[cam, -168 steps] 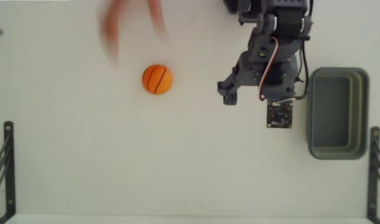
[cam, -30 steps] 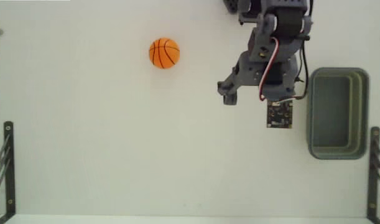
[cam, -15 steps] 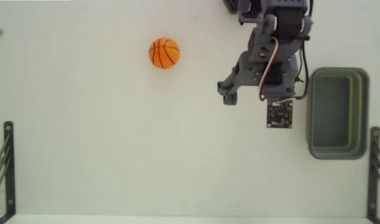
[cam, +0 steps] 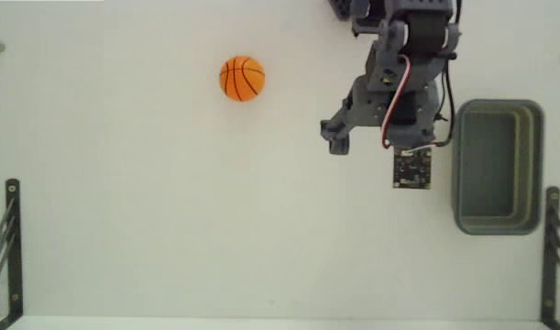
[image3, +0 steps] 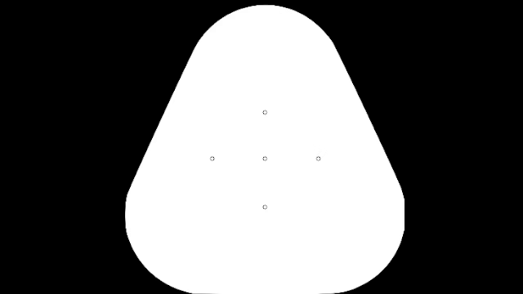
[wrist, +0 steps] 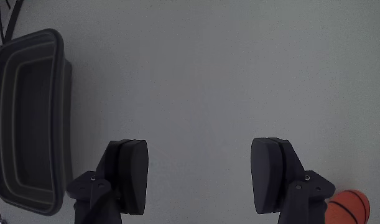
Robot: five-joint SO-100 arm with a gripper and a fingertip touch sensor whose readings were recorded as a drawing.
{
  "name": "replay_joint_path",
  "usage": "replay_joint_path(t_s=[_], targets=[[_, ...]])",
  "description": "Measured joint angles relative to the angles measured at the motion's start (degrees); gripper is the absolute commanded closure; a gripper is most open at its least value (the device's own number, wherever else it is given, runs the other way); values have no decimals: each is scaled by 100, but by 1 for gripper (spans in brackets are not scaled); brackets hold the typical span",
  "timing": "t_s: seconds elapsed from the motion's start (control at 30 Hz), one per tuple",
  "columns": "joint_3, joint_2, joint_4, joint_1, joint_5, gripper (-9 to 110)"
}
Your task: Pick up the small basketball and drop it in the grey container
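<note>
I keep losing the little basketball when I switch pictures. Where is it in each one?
Fixed view: the small basketball sits on the white table, upper left of centre, well left of the arm.
Wrist view: only a sliver of it peeks in at the bottom right corner, behind the right claw finger.
Shared landmark: the grey container, at the right edge in the fixed view, far left in the wrist view.

**No readable writing anywhere**

Standing here, I can't make out a single word, number, brand or sign. The small basketball [cam: 242, 78] carries only thin black seam lines, no lettering. The grey container [cam: 497, 167] is plain. A small circuit board [cam: 412, 169] hangs on the arm, but any print on it is too tiny to read.
</note>
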Motion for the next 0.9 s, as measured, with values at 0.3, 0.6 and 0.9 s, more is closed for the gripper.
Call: replay_joint_path(t_s=[0.3,0.6,0.9], targets=[[0,0,0,0,0,-9],[0,0,0,0,0,-9],[0,0,0,299,0,-9]])
